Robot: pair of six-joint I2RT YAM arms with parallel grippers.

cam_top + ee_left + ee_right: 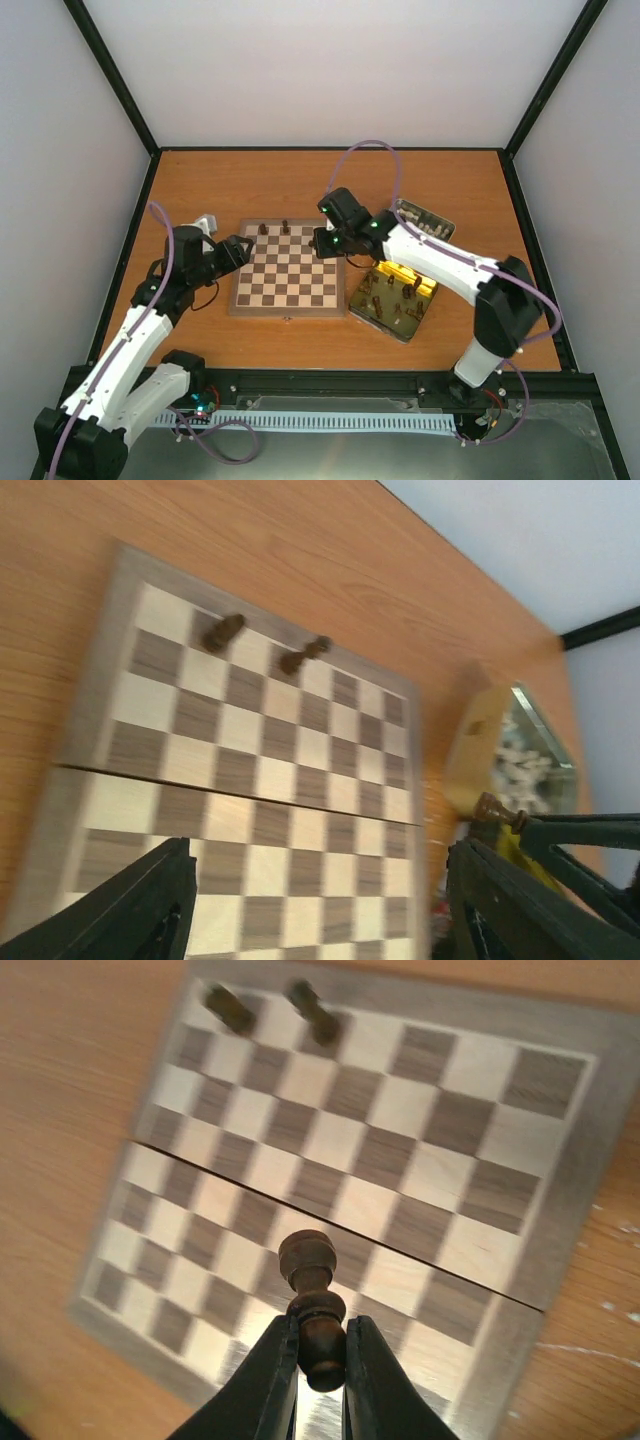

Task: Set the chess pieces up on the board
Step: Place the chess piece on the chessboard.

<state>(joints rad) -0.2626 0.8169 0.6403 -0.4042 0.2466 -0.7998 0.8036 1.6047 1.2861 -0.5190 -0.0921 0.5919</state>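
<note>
Chess pieces [263, 229], two of them, stand on the far row of the board [290, 312], to the right of your left gripper [320, 905]. That gripper hangs at the board's left edge with its fingers spread. One more dark piece [310, 1300] is clamped in your right gripper [320, 1365], over the board's right side.

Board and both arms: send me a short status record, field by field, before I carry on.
board: lying flat, most squares bare
pieces on board: two dark pieces, upright on the far row, toward the left corner
right end effector: shut on a dark piece, over the board's far right part
left end effector: open, empty, at the board's left edge
gold-lined tin: right of the board, loose dark pieces in it
second tin: farther back, cream pieces in it
</note>
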